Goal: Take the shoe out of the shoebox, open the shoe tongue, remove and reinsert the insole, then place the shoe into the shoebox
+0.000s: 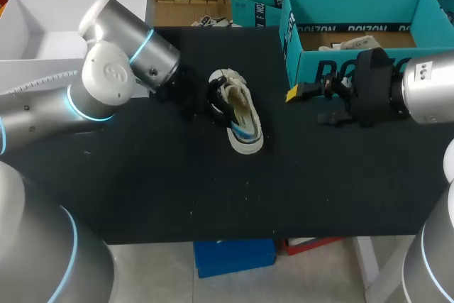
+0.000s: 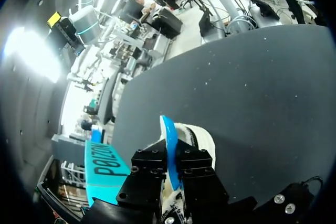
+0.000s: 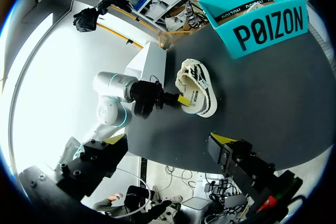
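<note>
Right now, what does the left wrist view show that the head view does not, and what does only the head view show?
Only the left wrist view: the left gripper with its fingers closed on the blue insole, which rises edge-on above the white shoe. Only the head view: the teal shoebox's open top. Both: the right gripper, the shoe, the shoebox and the black table.
</note>
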